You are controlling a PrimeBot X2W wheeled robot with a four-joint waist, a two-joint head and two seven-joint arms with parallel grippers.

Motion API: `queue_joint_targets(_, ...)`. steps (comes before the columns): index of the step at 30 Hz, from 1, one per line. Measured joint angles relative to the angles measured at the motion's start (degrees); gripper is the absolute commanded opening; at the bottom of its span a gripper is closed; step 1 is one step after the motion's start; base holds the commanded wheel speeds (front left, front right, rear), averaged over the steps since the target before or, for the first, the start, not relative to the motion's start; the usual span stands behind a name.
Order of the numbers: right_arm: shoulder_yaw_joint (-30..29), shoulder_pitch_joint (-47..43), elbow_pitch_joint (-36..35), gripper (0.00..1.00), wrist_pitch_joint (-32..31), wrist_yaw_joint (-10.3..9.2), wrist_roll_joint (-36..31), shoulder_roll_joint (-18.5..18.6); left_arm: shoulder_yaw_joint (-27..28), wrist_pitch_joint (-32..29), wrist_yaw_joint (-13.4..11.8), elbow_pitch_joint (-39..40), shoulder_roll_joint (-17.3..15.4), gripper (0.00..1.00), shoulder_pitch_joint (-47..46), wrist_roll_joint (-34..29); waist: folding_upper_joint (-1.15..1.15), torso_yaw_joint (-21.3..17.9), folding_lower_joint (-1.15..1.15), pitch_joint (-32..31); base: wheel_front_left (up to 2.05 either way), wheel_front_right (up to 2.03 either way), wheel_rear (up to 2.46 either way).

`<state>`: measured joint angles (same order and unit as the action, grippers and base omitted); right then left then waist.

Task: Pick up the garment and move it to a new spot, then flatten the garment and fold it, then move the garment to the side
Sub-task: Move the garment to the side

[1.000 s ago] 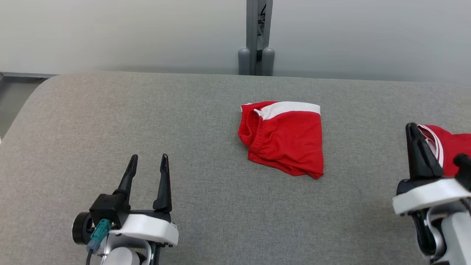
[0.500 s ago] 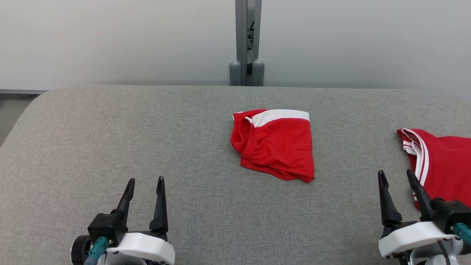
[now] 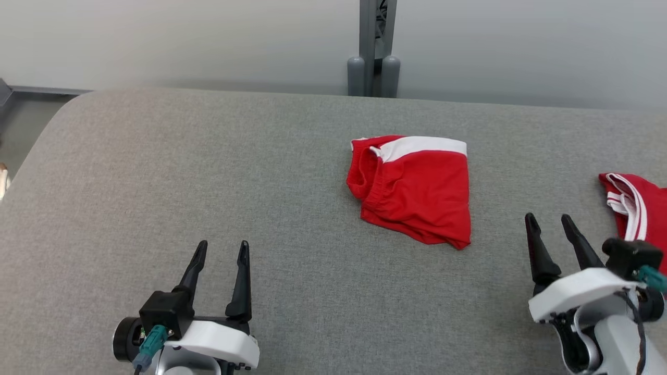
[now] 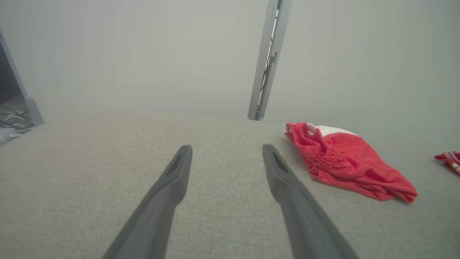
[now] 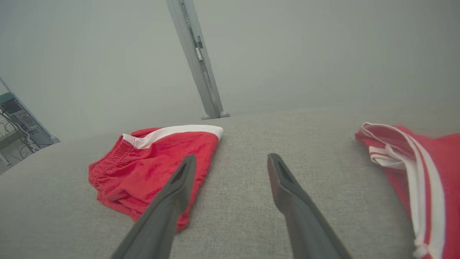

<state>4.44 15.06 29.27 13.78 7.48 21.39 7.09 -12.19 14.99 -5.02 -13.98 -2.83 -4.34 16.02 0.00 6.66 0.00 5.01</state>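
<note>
Looking at a grey fabric table (image 3: pixel 208 156) with a grey post (image 3: pixel 373 47) standing behind its far edge.

Spotting folded red shorts (image 3: pixel 414 190) roughly mid-table, slightly right of centre. Lying flat, with a white band along the far edge and the elastic waistband bunched on the left side. Not touched by either gripper.

Reading the left gripper (image 3: pixel 223 245) as spread wide with nothing in it. Sitting low-left in the head view, fingers pointing away from the robot, over bare fabric and well apart from the shorts. Confirmed in the left wrist view: plain table between the two fingers, shorts off to the right.

Reading the right gripper (image 3: pixel 547 217) as spread wide too, also empty. Sitting low-right, between the shorts and a red top with white stripes (image 3: pixel 633 205). Top lying at the right edge of the table, partly cut off by the frame. Near the top but clear of it in the right wrist view, with bare fabric between the fingers. Can't tell the height of either gripper above the table.
</note>
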Motion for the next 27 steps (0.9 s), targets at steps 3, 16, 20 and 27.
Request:
queue_joint_targets(3, 2.9, 4.7, 3.4, 1.00, -3.7, 0.01, 6.6, 1.8, -0.6, 0.0, 0.0, 0.0, 0.0, 1.00, -1.0, -0.2, 0.00, 1.3, 0.00, 1.6, 0.00, 0.00, 0.00)
queue_joint_targets(16, 14.5, 18.3, 14.9, 1.00, -16.3, 0.00, 26.9, 10.1, -3.4, 0.0, -0.6, 0.4, 0.0, 1.00, -4.5, 0.1, 0.00, 8.4, 0.00, 7.1, 0.00, 0.00, 0.00)
queue_joint_targets(20, 17.1, 20.8, 17.6, 1.00, -17.6, 0.00, 29.7, 11.5, -3.7, 0.0, -1.0, 0.7, 0.0, 1.00, -4.6, 0.6, 0.00, 10.5, 0.00, 8.5, 0.00, 0.00, 0.00)
queue_joint_targets(27, 20.4, 25.4, 21.6, 1.00, -18.4, 0.00, 33.3, 12.5, -4.3, 0.0, -1.4, 1.2, 0.0, 1.00, -5.4, 0.8, 0.00, 13.2, 0.00, 11.0, 0.00, 0.00, 0.00)
